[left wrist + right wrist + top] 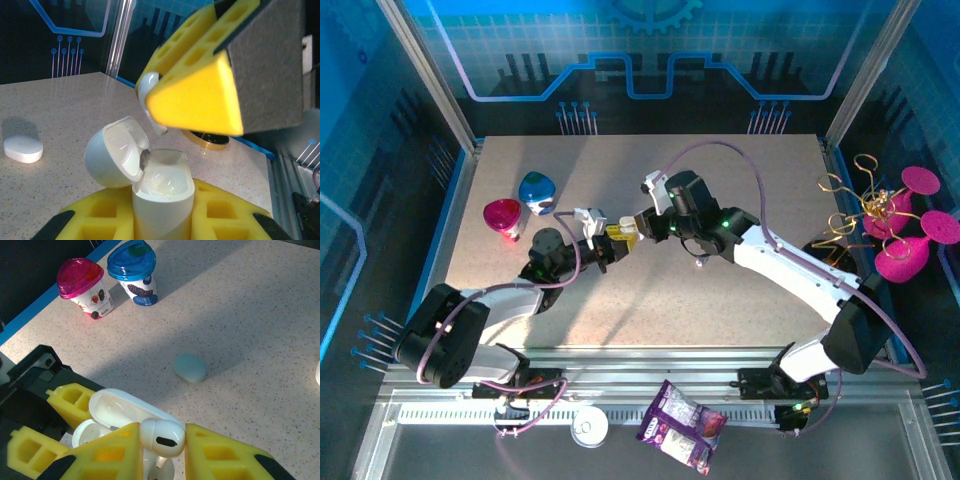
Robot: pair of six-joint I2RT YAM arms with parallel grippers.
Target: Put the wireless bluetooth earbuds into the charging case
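My left gripper is shut on an open white charging case, held upright with its lid swung back to the left. Its inner wells look glossy. My right gripper is shut on one white earbud, pinched between its yellow foam fingers, stem pointing down over the open case. From the left wrist the earbud hangs just above the case mouth, apart from it. From above, both grippers meet at mid-table, left and right.
A mint closed case lies on the table beyond the grippers. A white closed case lies off to the left. Pink cup and blue cup stand at the back left. A snack bag rests on the near rail.
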